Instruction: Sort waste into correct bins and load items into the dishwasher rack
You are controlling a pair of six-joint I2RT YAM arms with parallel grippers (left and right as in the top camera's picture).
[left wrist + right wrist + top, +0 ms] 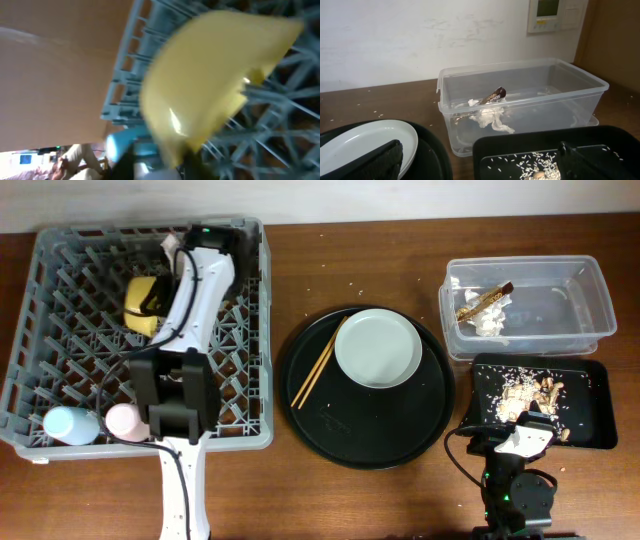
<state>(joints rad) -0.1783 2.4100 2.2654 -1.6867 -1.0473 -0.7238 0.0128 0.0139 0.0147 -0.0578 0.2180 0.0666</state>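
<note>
My left gripper (152, 302) reaches into the grey dishwasher rack (60, 250) and is opening to release the yellow bowl (140, 305). The bowl fills the blurred left wrist view (210, 75). The light-blue cup (65, 423) and pink cup (125, 420) stand in the rack's front left corner. The grey plate (378, 348) and chopsticks (320, 362) lie on the round black tray (400, 435). The clear tub (580, 290) holds tissue (490, 117) and the wrapper (492, 95). The black rectangular tray (590, 405) holds food scraps (540, 392). My right gripper (480, 167) is open and empty before it.
Rice grains lie scattered on the brown table between the rack and the tub. The clear tub and the black rectangular tray sit close together at the right edge. A white wall with a control panel (555, 15) stands behind the tub.
</note>
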